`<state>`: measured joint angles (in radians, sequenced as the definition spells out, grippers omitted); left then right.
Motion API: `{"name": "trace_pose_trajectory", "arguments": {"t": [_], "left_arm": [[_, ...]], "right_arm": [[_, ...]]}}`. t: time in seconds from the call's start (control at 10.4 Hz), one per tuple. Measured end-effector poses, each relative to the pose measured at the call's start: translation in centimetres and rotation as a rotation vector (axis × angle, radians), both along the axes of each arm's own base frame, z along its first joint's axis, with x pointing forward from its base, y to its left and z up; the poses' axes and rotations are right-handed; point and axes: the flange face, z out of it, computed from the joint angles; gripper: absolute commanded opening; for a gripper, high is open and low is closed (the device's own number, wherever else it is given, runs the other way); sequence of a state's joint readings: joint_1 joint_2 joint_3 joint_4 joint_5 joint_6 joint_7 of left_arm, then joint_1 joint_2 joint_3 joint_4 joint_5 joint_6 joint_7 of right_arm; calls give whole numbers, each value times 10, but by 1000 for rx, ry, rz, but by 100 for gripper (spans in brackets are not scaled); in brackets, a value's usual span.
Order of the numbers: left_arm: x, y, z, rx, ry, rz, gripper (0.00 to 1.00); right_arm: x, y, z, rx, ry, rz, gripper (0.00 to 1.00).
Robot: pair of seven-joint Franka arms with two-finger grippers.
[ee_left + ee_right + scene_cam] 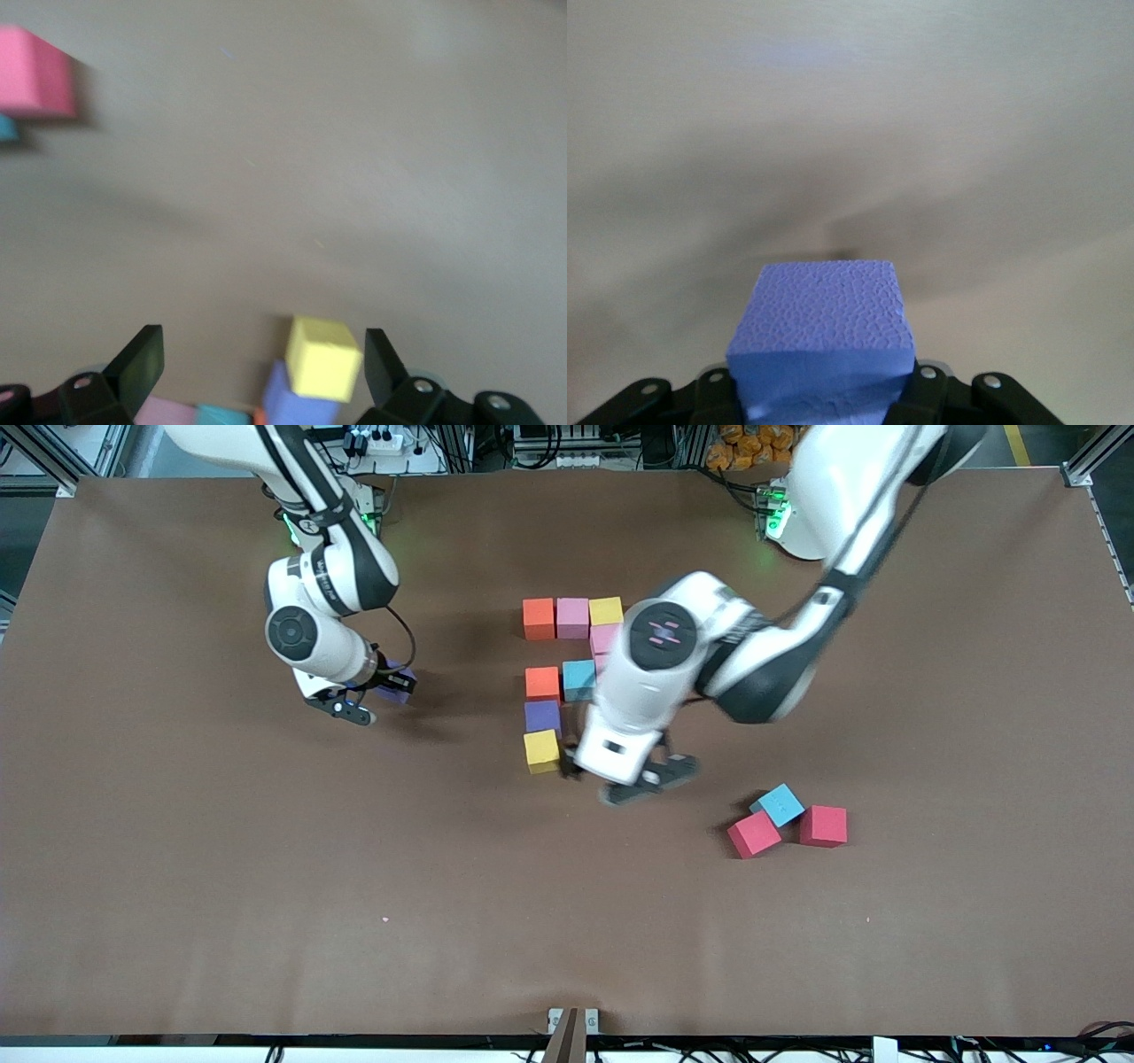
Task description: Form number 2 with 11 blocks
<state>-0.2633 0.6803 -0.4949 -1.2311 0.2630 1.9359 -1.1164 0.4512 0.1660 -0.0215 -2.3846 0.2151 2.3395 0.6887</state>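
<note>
Several blocks lie in a bent line mid-table: orange, pink, yellow, pink, light blue, orange, purple, yellow. My left gripper hangs open beside the end yellow block, which is just inside one finger, with nothing held. My right gripper is shut on a purple block low over the table toward the right arm's end. Another light blue block lies loose nearer the front camera.
Two red cubes flank the loose light blue block, toward the left arm's end. One red cube shows in the left wrist view. The left arm's wrist covers part of the block line.
</note>
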Motion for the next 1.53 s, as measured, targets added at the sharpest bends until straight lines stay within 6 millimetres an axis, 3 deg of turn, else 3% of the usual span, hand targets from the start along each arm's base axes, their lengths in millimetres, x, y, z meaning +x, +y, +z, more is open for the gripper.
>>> {"name": "trace_pose_trajectory", "arguments": {"t": [0.29, 0.48, 0.57, 0.77, 0.96, 1.05, 1.34, 1.53], "left_arm": [[38, 110, -35, 71, 43, -236, 100], [60, 187, -53, 80, 60, -479, 100], [68, 220, -58, 78, 59, -606, 100], [79, 264, -70, 65, 8, -909, 100], [85, 286, -88, 54, -37, -1163, 100], [84, 287, -97, 45, -38, -1244, 100], [67, 276, -128, 16, -8, -1337, 100], [51, 267, -155, 9, -27, -1355, 100]], "right_arm": [[14, 67, 33, -12, -19, -110, 10], [28, 107, 41, 13, -2, -200, 10], [37, 127, 43, 15, 2, -247, 10], [52, 166, 48, 10, -11, -354, 7], [63, 193, 59, 12, -18, -444, 6], [68, 203, 65, 16, -23, -487, 7], [78, 245, 77, 35, -32, -611, 8], [77, 274, 66, 27, -24, -669, 13]]}}
